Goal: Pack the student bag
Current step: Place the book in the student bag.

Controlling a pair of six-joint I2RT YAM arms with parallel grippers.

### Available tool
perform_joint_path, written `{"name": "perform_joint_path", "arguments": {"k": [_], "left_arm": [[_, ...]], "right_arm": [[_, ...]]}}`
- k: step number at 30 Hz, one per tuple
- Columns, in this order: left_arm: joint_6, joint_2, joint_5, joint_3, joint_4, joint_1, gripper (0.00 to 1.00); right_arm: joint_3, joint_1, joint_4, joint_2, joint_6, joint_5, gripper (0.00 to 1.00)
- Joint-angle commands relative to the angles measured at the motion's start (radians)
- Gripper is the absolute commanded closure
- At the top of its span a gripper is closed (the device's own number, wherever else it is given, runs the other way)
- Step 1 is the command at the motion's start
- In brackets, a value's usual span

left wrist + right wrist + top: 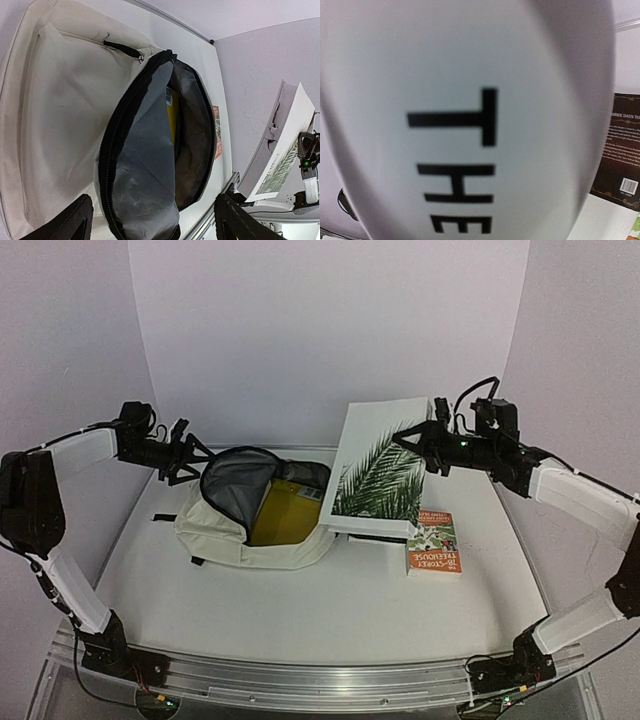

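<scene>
The student bag (215, 530) lies on the table, cream with a black zipper rim, its mouth wide open and showing grey lining and a yellow book (285, 515) inside. My left gripper (188, 458) is open at the bag's upper left rim. In the left wrist view its fingers (75, 220) stand wide apart either side of the open mouth (145, 165). My right gripper (428, 445) is shut on the right edge of a large white palm-leaf book (380, 470), held tilted just right of the bag. That book's cover (470, 75) fills the right wrist view and hides the fingers.
An orange-and-green paperback (435, 543) lies on the table right of the bag, below the raised book. A dark brown book (620, 150) shows in the right wrist view. A metal rail (300, 680) runs along the near edge.
</scene>
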Motion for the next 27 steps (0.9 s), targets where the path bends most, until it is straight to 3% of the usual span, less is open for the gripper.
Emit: {"name": "perform_joint_path", "arguments": {"k": [1, 7, 9, 13, 19, 22, 27], "left_arm": [[0.015, 0.026, 0.031, -0.015, 0.036, -0.007, 0.17], [0.015, 0.048, 0.004, -0.018, 0.025, -0.025, 0.19], [0.015, 0.056, 0.02, -0.015, 0.028, -0.034, 0.25], [0.016, 0.073, 0.05, -0.011, 0.027, -0.048, 0.55], [0.015, 0.08, 0.063, -0.009, 0.034, -0.052, 0.9], [0.002, 0.079, 0.086, -0.016, 0.058, -0.052, 0.99], [-0.044, 0.019, 0.106, -0.022, 0.128, -0.052, 1.0]], "right_arm": [[0.092, 0.059, 0.14, 0.073, 0.086, 0.111, 0.62], [0.241, 0.134, 0.195, 0.263, 0.085, 0.205, 0.63], [0.303, 0.153, 0.195, 0.34, 0.077, 0.232, 0.63], [0.408, 0.189, 0.196, 0.479, 0.041, 0.298, 0.63], [0.546, 0.227, 0.191, 0.652, 0.031, 0.316, 0.64], [0.575, 0.249, 0.166, 0.698, 0.045, 0.337, 0.65], [0.549, 0.285, 0.124, 0.711, 0.064, 0.372, 0.65]]}}
